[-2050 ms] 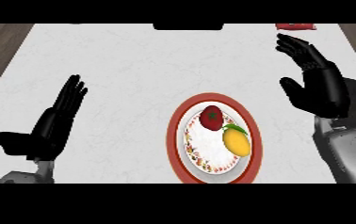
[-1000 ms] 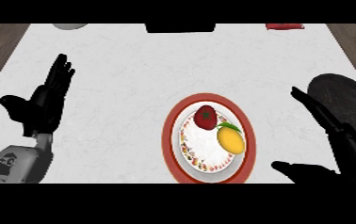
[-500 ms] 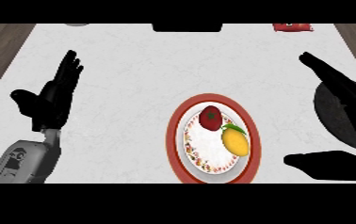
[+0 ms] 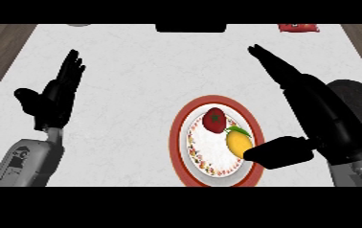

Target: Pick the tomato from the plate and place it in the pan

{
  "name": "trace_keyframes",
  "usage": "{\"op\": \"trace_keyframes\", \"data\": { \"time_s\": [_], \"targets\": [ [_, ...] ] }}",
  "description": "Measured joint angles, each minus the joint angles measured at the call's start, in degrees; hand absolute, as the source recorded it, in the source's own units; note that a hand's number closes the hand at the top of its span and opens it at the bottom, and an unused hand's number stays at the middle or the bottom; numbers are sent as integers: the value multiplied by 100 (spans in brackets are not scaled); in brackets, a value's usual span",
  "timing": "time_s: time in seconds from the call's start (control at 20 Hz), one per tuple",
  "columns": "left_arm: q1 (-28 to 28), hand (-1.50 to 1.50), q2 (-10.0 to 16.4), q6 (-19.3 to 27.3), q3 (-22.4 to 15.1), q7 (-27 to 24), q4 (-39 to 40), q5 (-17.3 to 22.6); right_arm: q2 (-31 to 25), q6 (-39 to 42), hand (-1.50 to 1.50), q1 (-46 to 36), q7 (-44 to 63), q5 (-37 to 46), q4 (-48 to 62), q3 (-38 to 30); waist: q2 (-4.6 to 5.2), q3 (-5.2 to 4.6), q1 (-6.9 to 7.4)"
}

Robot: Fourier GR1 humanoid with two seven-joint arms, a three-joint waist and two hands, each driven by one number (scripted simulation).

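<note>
While the white counter (image 4: 141, 69) fills nearly the whole head view, the big player is the right hand (image 4: 318, 112). It hangs over the right side with its fingers straight and close together, holding nothing. Its thumb points across the near rim of the plate, just beside the yellow fruit. Over at the left edge the left hand (image 4: 53, 100) rests open, fingers up, holding nothing.

Next in size is the red-rimmed plate (image 4: 178, 141), low and right of centre. A dark shape (image 4: 191, 27) sits at the counter's far edge.

On the plate lie the yellow fruit (image 4: 239, 143) and, just beyond it and about touching, the tomato (image 4: 214, 119). The tomato sits on the far half of the plate, apart from both hands.

My read on that tomato: light, smooth-skinned, round enough to roll, and soft enough to bruise. Best taken from above, thumb on one side and fingers on the other across its widest part. The side nearest the fruit leaves little room.

Now the doubts. That dark shape is cut off at the top, so whether it is the pan I cannot tell. A red object (image 4: 297, 27) far right and a grey sliver (image 4: 79, 24) far left are clipped too, both unreadable. The thumb also covers part of the plate's rim.
</note>
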Motion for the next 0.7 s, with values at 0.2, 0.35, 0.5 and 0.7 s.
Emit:
{"op": "trace_keyframes", "data": {
  "time_s": [0.2, 0.35, 0.5, 0.7],
  "targets": [
    [27, 0, -30, -64, 104, 115, -124, -80, 410, 234, -150, -9, 307, 247, -65, 182, -7, 2, -24],
    [205, 0, -57, -72, 121, 210, -378, -132, 714, 390, -150, -189, 594, 359, 132, 239, -10, 3, -14],
    [90, 0, -124, -41, 173, 328, -366, -218, 982, 397, -150, -40, 720, 677, 152, 400, -9, 5, -36],
    [217, 0, -224, -48, 182, 306, -451, -351, 1122, 440, -150, 49, 636, 965, 494, 294, -7, 4, -34]
  ]
}}
